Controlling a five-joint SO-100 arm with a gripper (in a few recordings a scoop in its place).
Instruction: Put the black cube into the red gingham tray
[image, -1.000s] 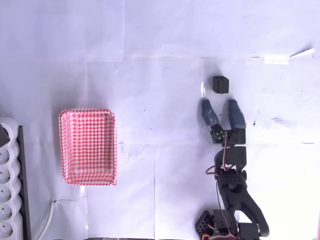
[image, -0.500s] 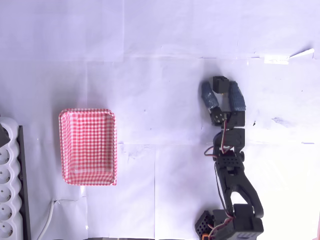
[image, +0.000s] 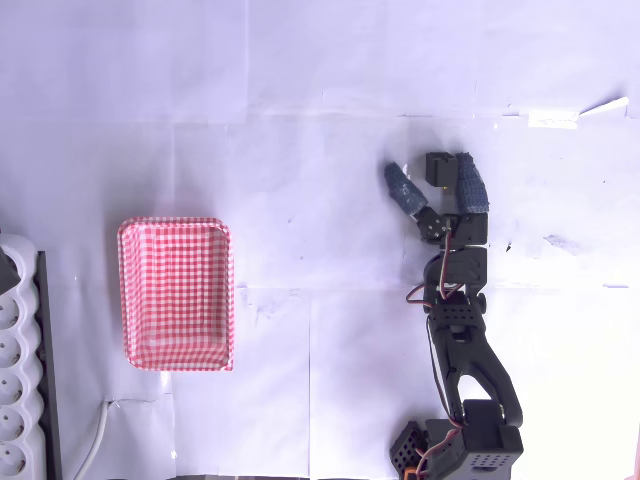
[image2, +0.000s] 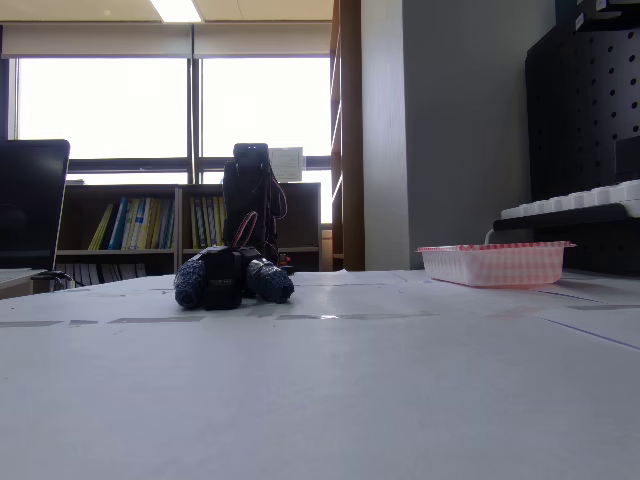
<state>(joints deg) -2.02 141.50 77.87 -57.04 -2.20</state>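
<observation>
- Overhead view: my tool (image: 432, 179) sits spread apart around the black cube (image: 439, 168), low on the worktop (image: 300, 120).
- Grasp step; next I must clamp, lift, and carry it to the red gingham tray (image: 177, 293), well apart.

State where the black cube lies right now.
In the overhead view the black cube sits on the white table at upper right, between the open gripper's blue-tipped fingers, far right of the red gingham tray.
</observation>
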